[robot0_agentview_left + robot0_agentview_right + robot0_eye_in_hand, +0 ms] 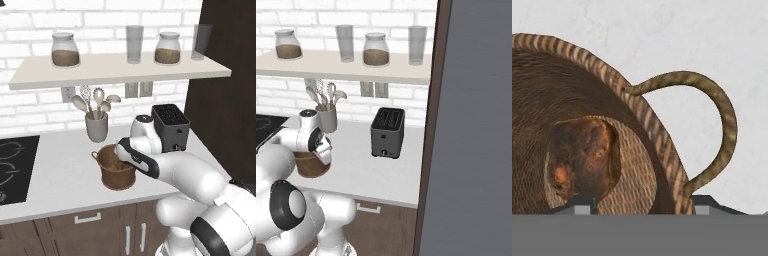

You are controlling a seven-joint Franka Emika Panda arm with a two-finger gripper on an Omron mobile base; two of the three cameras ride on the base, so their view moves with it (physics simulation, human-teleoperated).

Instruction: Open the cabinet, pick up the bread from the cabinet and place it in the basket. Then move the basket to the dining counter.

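the arm is bent low over the white worktop [65,165], its hand tipped down onto the round woven basket [117,176] that stands near the front of the counter, just in front of the grey utensil holder [96,126] with its spoons and whisk. from the right side the same basket [310,164] is half hidden behind the wrist, and the gripper [322,152] sits right at its rim. looking along the hand, the bread [583,157] lies down inside the basket [572,90], a dark brown lump resting against the woven inner wall, and one loop handle [722,120] curls out from the rim over the pale counter. the two dark finger tips [582,204] just peek up at the bottom, one inside the basket below the bread and the other outside the wall, so the claw stands apart with the basket rim between the tips; i cannot tell whether they press on it. the black toaster [171,125] stands behind the arm toward the right, near the dark cabinet side [225,85]. above, the shelf [120,70] carries two glass jars [65,49] with brown contents and two tall glasses [134,44]. the black stove [15,167] lies at the left end of the worktop
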